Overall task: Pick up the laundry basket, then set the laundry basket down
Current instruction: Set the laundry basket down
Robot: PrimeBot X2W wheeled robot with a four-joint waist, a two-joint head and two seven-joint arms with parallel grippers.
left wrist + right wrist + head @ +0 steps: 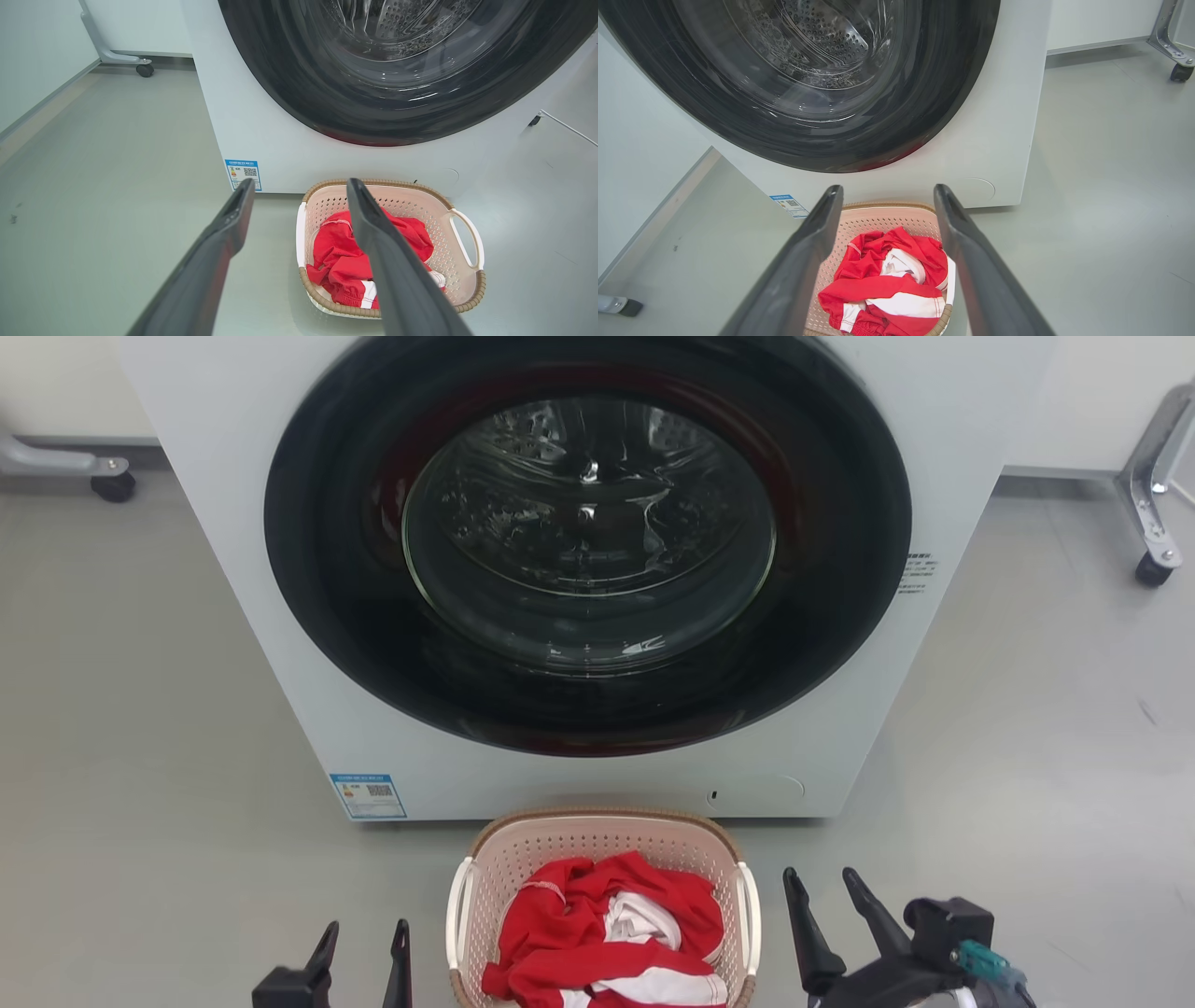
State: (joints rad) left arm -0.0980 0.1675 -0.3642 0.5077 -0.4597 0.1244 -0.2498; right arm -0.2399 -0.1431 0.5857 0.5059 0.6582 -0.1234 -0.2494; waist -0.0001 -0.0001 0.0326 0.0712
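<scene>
Reach for the handles: laundry basket (pixel 579 847) sits on the floor (pixel 140 756) just in front of the washing machine (pixel 215 523), between my two grippers.
My left gripper (pixel 365 931) and right gripper (pixel 821 879) are both spread and empty, each outside one of the white side handles (pixel 750 910), the right a little farther off. I judge the grasp not yet begun. I want each pair of fingers straddling its handle squarely before I close. Then both arms should rise together, so the basket stays level and the red and white garment (pixel 597 919) stays in.
</scene>
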